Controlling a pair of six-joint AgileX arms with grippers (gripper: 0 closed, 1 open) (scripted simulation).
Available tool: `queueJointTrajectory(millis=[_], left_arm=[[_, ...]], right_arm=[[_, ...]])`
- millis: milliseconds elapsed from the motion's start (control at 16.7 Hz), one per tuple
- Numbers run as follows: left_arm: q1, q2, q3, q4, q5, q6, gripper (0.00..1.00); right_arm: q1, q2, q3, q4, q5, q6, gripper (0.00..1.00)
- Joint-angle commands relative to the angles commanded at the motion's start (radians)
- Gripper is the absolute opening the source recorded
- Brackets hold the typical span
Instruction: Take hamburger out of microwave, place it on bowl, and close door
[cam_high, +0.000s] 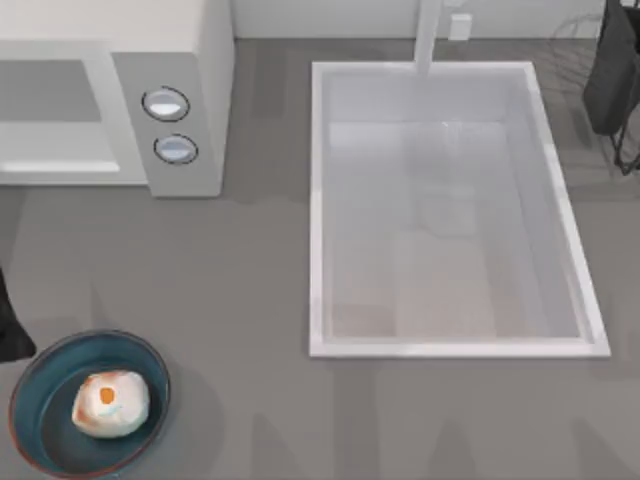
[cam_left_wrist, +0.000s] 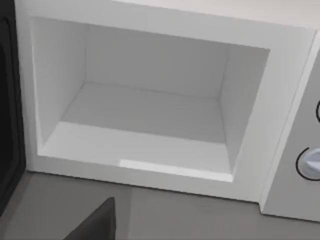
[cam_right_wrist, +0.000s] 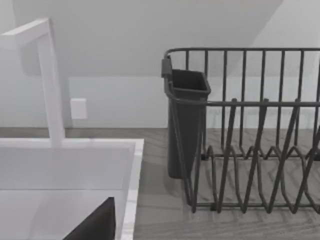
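Hamburger (cam_high: 110, 403) sits inside bowl (cam_high: 40, 400) at table's near left corner. Left arm (cam_high: 10, 325) shows as dark shape at left edge, just beyond bowl; finger opening cannot tell. Further back, microwave (cam_high: 190, 60) at far left, cavity open and bare in left wrist view, door (cam_left_wrist: 10, 110) swung aside, dark, at cavity's edge. Sink basin (cam_high: 320, 200) occupies centre-right. Right arm (cam_high: 612, 80) out of top view, short of dish rack at far right corner; finger opening cannot tell.
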Motion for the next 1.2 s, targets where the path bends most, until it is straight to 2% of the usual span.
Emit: queueJointTrajectory(millis=[240, 540, 1200], left_arm=[[0.018, -0.121, -0.081, 0.063, 0.052, 0.124, 1.0], [0.018, -0.125, -0.084, 0.065, 0.054, 0.129, 1.0], [0.018, -0.125, -0.084, 0.065, 0.054, 0.129, 0.17]], right_arm=[[0.0, 0.0, 0.0, 0.0, 0.0, 0.0, 1.0], [0.0, 0.0, 0.0, 0.0, 0.0, 0.0, 1.0], [0.0, 0.0, 0.0, 0.0, 0.0, 0.0, 1.0]])
